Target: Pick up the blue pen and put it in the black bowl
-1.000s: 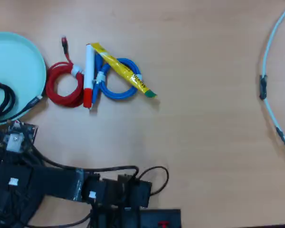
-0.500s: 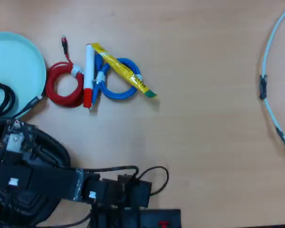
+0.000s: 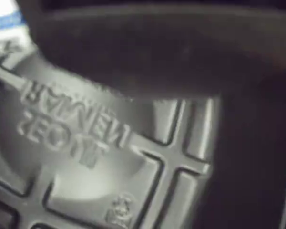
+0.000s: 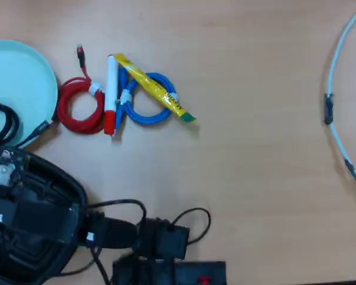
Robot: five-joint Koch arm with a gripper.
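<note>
Overhead, left to right: hand (image 4: 3,172) sits low over the large black ridged plastic bowl (image 4: 68,184); jaw state can't tell. Blue-and-white pen (image 3: 5,21) shows only at wrist-view top left, apparently above the bowl floor. Release centrally, then lift straight up; round teal plate (image 4: 24,71) close above, open table (image 4: 255,148) right

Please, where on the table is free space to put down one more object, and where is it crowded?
Free: the wide bare wood between the yellow tube and the white cable. Crowded: the left side, with teal plate, coiled cables, black bowl and arm.
</note>
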